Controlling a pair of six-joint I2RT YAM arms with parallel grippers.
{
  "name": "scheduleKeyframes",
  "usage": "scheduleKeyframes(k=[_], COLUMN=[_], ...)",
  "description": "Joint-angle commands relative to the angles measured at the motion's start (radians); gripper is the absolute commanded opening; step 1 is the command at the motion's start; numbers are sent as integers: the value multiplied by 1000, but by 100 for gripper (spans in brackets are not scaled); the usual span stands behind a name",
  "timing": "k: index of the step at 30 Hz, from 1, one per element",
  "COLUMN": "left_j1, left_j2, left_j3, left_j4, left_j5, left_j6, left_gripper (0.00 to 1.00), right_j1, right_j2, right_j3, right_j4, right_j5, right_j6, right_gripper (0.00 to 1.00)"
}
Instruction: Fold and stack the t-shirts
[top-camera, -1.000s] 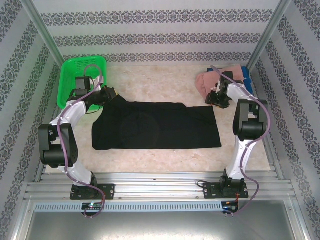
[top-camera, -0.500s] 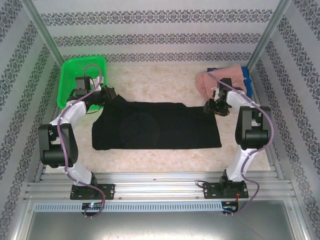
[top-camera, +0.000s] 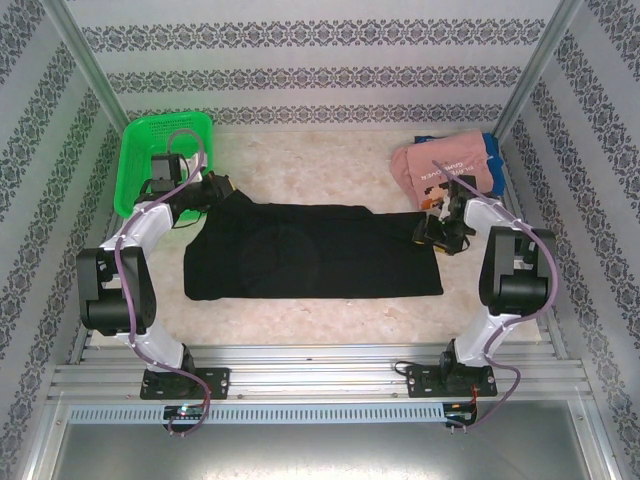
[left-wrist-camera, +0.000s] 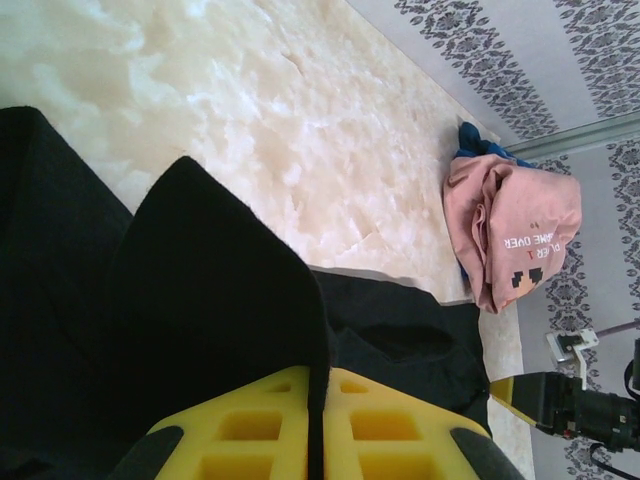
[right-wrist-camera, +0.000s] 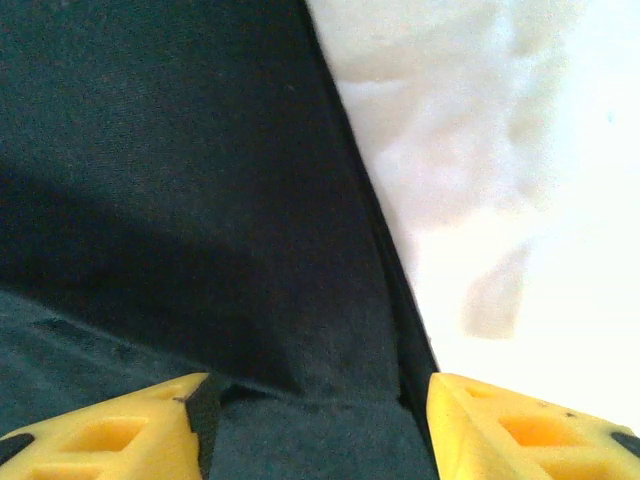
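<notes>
Left jaws: closed tight, the two yellow fingers pressed together with a fold of the black t-shirt pinched between them; in the left wrist view the cloth rises from the pinch into a rounded peak. In the top view this grip sits at the shirt's far left corner, just beside the green mesh basket, which stands at the far left of the table. Right jaws: apart, a wide gap between the yellow fingers, one finger over the black cloth and the other over bare table, so the shirt's edge runs up between them; nothing is clamped. From above, these jaws are on the shirt's right edge, partway down from the far right corner. The black t-shirt lies spread flat as a long dark rectangle across the middle of the table, long side running left to right. The pink t-shirt lies bunched at the far right corner of the table, near the right jaws but apart from the black one, with white lettering and a small blocky figure on it. The blue t-shirt lies under the pink one, showing at its edges.
</notes>
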Motion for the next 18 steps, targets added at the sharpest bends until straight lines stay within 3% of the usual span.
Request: scheduleKeyframes(k=[1, 11, 18], left_j1=[-6, -11, -14], left_j2=[-8, 10, 9], left_j3=[-20, -13, -10], left_j4=[68, 96, 88], left_j5=[15, 27, 27], left_j6=[-16, -32, -25], left_gripper=[10, 10, 10], right_j1=[-18, -65, -90], right_j2=[-71, -132, -94], right_j3=[-60, -212, -213], right_j4=[26, 249, 347], right_j5=[-81, -200, -211], right_j6=[158, 491, 577], right_gripper=[60, 61, 58])
